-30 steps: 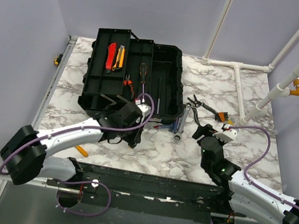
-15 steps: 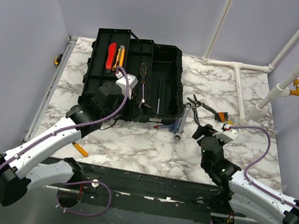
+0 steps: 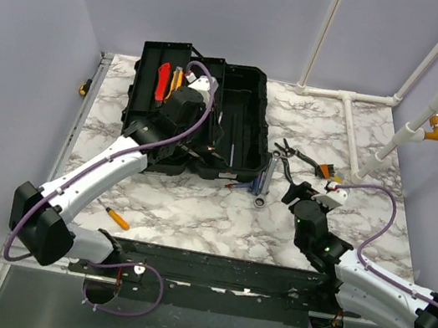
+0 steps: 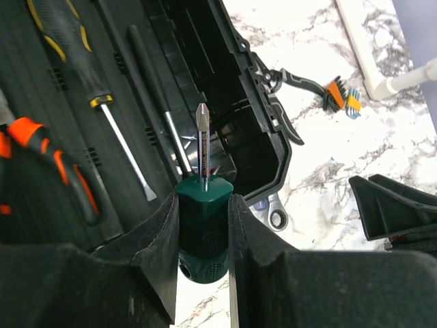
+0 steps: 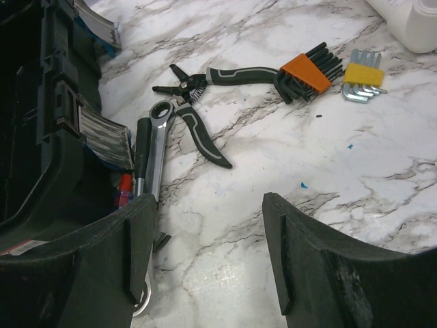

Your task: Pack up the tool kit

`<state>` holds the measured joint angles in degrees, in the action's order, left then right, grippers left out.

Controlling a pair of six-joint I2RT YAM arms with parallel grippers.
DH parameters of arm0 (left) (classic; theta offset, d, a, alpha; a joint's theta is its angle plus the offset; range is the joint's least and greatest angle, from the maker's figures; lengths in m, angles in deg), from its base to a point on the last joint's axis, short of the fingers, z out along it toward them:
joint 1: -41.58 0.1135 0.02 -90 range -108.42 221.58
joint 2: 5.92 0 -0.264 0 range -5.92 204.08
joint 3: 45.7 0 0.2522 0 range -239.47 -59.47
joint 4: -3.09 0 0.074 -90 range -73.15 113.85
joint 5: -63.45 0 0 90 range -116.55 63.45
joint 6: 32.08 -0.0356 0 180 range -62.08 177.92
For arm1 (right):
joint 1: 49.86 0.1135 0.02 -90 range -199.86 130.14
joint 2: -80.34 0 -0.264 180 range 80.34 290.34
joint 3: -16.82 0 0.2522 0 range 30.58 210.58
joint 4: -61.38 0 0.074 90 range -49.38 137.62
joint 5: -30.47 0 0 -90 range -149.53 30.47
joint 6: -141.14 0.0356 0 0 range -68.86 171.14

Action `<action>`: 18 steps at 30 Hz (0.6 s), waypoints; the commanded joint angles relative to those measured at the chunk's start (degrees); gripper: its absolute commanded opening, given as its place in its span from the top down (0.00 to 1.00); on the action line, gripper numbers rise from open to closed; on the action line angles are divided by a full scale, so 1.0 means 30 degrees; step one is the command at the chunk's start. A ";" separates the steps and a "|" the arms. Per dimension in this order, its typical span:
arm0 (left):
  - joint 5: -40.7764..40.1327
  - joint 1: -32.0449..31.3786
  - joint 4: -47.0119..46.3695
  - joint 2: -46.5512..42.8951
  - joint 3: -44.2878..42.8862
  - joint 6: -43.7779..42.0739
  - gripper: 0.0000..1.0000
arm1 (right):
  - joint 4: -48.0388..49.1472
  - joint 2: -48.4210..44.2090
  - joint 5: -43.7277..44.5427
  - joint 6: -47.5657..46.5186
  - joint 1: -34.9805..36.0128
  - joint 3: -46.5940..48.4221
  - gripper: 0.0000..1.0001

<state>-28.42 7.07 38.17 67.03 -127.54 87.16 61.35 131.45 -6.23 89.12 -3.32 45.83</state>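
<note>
The marble table carries the open black toolbox at its far left, and the packing looks partly done. The left tool reaches over the box. Its fingers are clamped on the stubby handle of a green-handled screwdriver, whose bit points toward the deep well of the box. It looks about to be laid inside. The right tool hangs low over the table just right of the box, fingers apart and holding nothing.

Already inside lie a yellow-and-black screwdriver, orange-handled pliers and a red knife. Left to pack, on the table right of the box, are black pliers, a ratchet wrench, an orange set of hex keys and a yellow set. A small orange screwdriver lies near the table's front edge.

From above, the left arm covers much of the box, so its full contents cannot be counted. A red and blue object sits against the box's near wall, too cramped to name. No hammer shows.
</note>
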 commanded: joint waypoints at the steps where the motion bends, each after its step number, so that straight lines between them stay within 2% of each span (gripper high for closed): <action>1: 0.2022 0.0000 0.0204 0.1763 -0.1711 0.0158 1.00 | -0.0007 0.0101 0.0313 0.0347 -0.0015 0.0309 0.30; 10: 0.3682 0.0016 0.1613 0.5776 -0.5354 -0.0265 1.00 | -0.0067 0.0185 0.0230 0.0451 -0.0017 0.0353 0.30; 18: 0.1505 0.0075 0.2059 0.8132 -0.7300 -0.1616 0.93 | -0.0084 0.0221 0.0280 0.0494 -0.0017 0.0367 0.30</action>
<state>-20.57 7.07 42.81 88.69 -144.94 85.08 61.25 131.74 -6.25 89.23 -3.32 45.85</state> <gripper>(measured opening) 0.266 0.700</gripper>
